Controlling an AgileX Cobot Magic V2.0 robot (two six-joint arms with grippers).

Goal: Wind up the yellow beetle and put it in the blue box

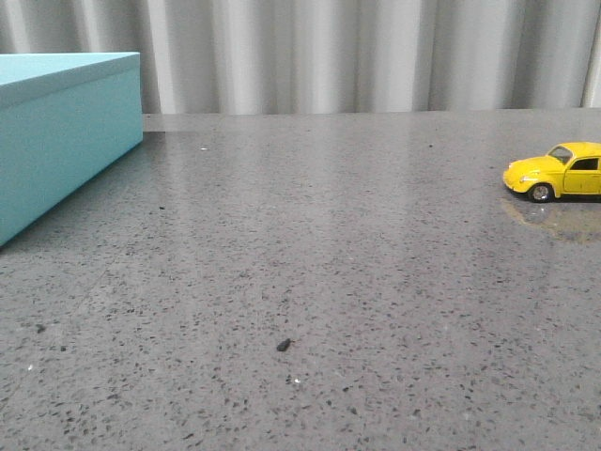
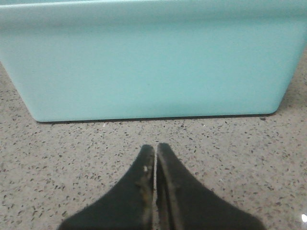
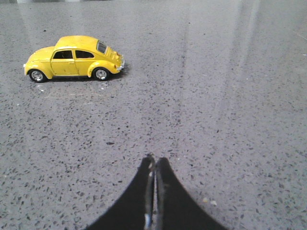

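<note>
Front view: yellow beetle at right edge; both grippers pressed together

From the front the yellow beetle runs off the right edge (its rear half is lost), the blue box is clipped at the left, and neither arm shows there at all.

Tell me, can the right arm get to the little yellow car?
Probably yes. The yellow beetle stands alone on the bare table, with nothing between it and the right gripper. That gripper is shut, though, so it would need to open first.
</note>
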